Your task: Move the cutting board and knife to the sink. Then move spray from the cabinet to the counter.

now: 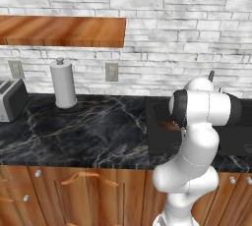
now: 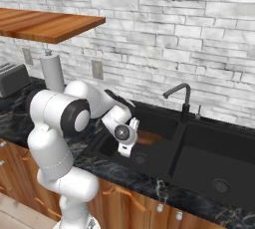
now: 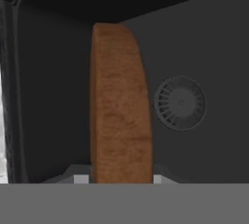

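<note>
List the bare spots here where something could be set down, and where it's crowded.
Free: the counter between the paper towel holder and the sink; also the sink's right basin, right of the faucet. Crowded: the left basin, taken up by the cutting board and the gripper.

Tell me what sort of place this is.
A home-style kitchen, rendered. The signs: a black double sink with a faucet set in a marble-look counter, a toaster and paper towel roll by the brick wall, and wooden cupboards below.
</note>
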Robot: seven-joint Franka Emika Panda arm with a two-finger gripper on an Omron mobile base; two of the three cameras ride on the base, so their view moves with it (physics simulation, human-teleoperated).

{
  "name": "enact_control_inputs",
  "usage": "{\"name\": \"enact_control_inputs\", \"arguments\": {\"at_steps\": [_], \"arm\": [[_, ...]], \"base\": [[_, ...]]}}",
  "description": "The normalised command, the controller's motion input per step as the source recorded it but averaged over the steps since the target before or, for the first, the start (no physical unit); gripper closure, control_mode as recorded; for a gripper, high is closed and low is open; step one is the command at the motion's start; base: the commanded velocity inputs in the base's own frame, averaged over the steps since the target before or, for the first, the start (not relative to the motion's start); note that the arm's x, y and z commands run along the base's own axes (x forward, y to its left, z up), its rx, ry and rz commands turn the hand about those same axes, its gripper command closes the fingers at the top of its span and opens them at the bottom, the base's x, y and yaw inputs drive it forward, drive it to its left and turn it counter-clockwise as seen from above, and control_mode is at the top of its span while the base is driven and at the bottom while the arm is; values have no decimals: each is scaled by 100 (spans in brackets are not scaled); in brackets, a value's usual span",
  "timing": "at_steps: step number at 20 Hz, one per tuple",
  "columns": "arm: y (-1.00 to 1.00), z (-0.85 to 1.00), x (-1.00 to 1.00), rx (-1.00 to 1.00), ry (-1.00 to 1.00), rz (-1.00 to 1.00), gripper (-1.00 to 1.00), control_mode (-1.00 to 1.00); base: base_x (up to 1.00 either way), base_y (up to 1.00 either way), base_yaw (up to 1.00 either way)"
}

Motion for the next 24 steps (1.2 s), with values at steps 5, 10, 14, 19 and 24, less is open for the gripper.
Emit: {"name": "enact_control_inputs", "arguments": {"at_steps": [5, 10, 14, 19, 24], "arm": [[0, -20, 0, 0, 5, 0, 100, -100], [3, -20, 0, 1, 2, 0, 100, -100], [6, -21, 0, 3, 0, -1, 100, -100], [9, -17, 0, 4, 0, -1, -100, -100], [5, -3, 0, 1, 0, -1, -100, -100]], "base": [[0, 0, 0], [0, 0, 0], [0, 0, 0], [0, 0, 0], [0, 0, 0]]}}
